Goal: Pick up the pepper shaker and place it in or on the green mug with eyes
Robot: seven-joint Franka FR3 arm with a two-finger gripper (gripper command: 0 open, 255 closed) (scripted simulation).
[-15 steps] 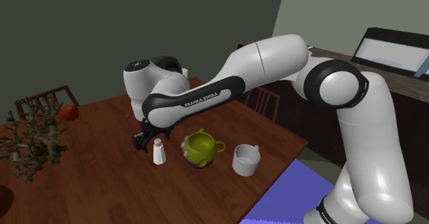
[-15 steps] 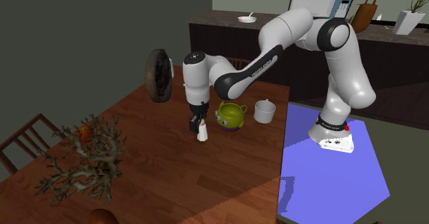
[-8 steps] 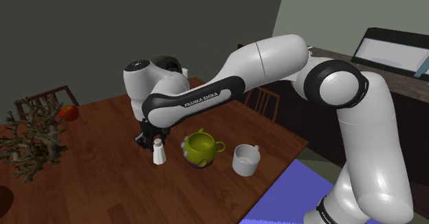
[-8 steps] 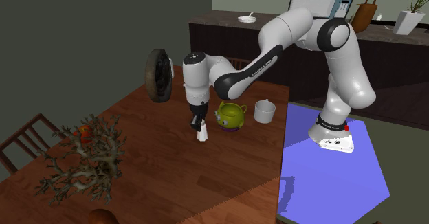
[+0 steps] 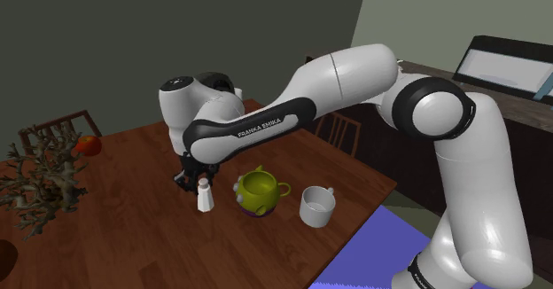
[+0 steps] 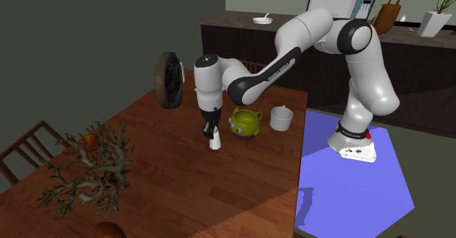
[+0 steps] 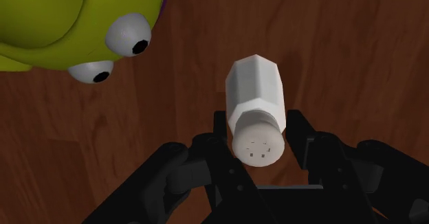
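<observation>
On the dark wooden desk (image 5: 124, 234), the gripper (image 5: 193, 179) has slid from beside the white pepper shaker (image 7: 256, 95) to straddle its cap, clamped or not one cannot tell, while the shaker stands just beside the green mug with eyes (image 5: 259, 190), so the lift looks imminent.

White, faceted pepper shaker (image 5: 206, 196) (image 6: 215, 141) (image 7: 255, 102), round cap pierced with small holes. Upright on the brown wooden worktop (image 5: 133, 234). Just beside it, not touching, toward the shoulder view's right: yellow-green mug (image 5: 260, 191) (image 6: 245, 123) (image 7: 48, 23), round-bellied, upright. Three white eyes with black pupils on the side nearest the shaker, a touch of purple beside them, handle on the far side.
</observation>
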